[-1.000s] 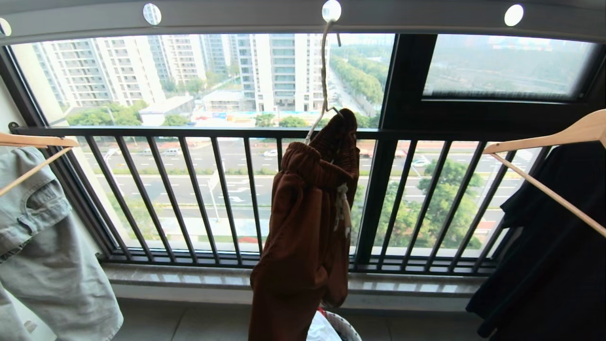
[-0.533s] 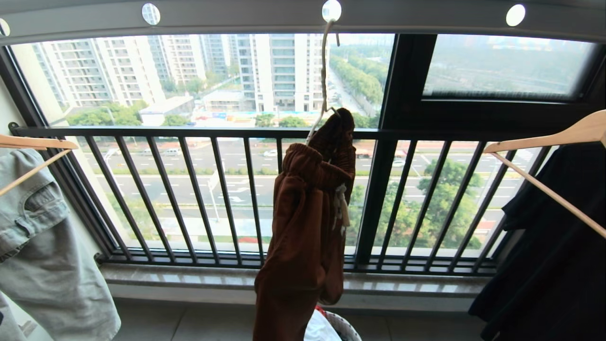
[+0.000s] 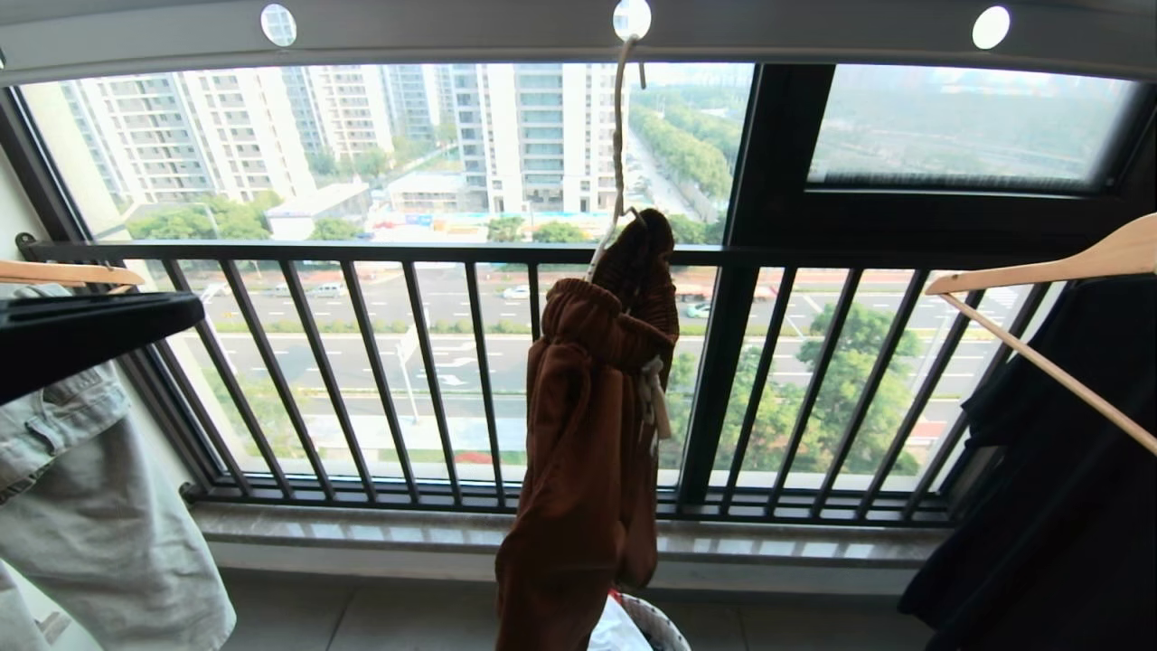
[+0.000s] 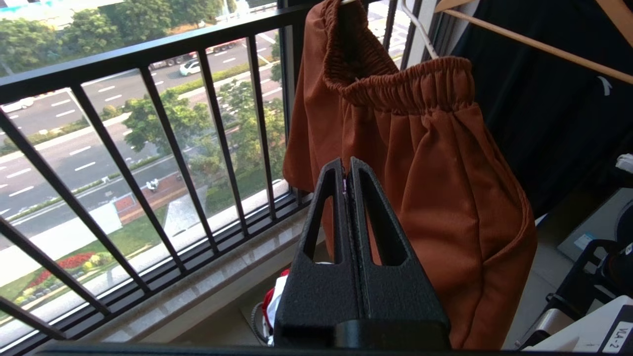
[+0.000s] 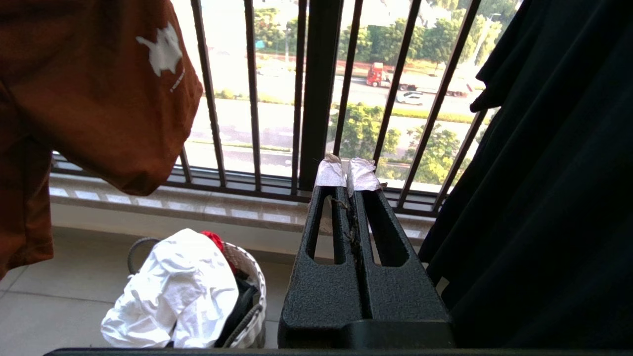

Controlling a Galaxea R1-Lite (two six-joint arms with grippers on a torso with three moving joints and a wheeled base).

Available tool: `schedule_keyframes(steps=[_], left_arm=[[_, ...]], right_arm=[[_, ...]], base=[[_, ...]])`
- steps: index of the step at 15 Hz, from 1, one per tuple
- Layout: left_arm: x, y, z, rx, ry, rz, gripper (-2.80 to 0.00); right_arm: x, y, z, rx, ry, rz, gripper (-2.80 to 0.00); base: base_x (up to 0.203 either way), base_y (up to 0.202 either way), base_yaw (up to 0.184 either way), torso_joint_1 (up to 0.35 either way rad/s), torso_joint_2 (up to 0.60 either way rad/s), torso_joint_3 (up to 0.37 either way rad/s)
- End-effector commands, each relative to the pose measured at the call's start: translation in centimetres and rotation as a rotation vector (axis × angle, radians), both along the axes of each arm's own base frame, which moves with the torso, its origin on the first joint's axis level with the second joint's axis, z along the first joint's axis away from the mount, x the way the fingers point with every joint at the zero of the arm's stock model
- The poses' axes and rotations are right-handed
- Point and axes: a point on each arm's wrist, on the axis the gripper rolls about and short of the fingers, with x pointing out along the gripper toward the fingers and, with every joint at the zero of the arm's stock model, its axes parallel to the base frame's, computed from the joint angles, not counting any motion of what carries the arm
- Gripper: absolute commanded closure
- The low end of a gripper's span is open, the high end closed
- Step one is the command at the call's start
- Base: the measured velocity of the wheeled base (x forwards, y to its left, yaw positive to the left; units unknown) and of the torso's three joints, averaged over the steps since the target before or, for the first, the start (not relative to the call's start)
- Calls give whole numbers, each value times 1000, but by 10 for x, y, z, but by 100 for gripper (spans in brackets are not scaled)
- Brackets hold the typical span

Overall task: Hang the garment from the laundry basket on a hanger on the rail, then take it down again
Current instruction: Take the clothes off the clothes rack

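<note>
The rust-brown garment (image 3: 587, 434) hangs bunched on the thin cream hanger (image 3: 618, 136), whose long neck hooks into a hole of the grey rail (image 3: 452, 36). The left wrist view shows its elastic waistband (image 4: 395, 84) draped over the hanger wire (image 4: 420, 32). My left gripper (image 4: 347, 165) is shut and empty, pointing at the garment from a short way off. A black part of the left arm (image 3: 90, 334) shows at the head view's left edge. My right gripper (image 5: 347, 170) is shut and empty, well above the laundry basket (image 5: 247, 277), which stands on the floor under the garment.
A black railing (image 3: 407, 253) of vertical bars and a stone sill (image 3: 362, 533) lie behind the garment. A pale denim garment (image 3: 90, 524) on a wooden hanger hangs on the left. A black garment (image 3: 1048, 470) on a wooden hanger (image 3: 1039, 267) hangs on the right. White and red laundry (image 5: 173, 291) fills the basket.
My left arm has risen into the head view at the left edge. The garment's lower end has swung slightly to the right. The right arm has kept still.
</note>
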Motion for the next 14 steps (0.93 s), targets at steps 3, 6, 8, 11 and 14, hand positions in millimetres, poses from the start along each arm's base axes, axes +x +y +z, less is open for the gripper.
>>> schedule_keyframes(steps=[3, 6, 8, 11, 14], left_arm=[[73, -54, 30, 40, 96, -119, 0], [89, -89, 36, 67, 102, -117, 0], [92, -107, 41, 70, 95, -151, -280], [104, -136, 41, 86, 91, -143, -280], [108, -155, 44, 89, 70, -103, -280]], right_arm=[[0, 0, 0, -1, 4, 12, 0], [0, 0, 0, -1, 4, 12, 0], [0, 0, 0, -1, 4, 12, 0], [0, 0, 0, -1, 4, 12, 0], [0, 0, 0, -1, 4, 11, 0]], base=[[0, 0, 0, 0, 0, 0], [0, 0, 0, 0, 0, 0], [0, 0, 0, 0, 0, 0], [0, 0, 0, 0, 0, 0], [0, 0, 0, 0, 0, 0]])
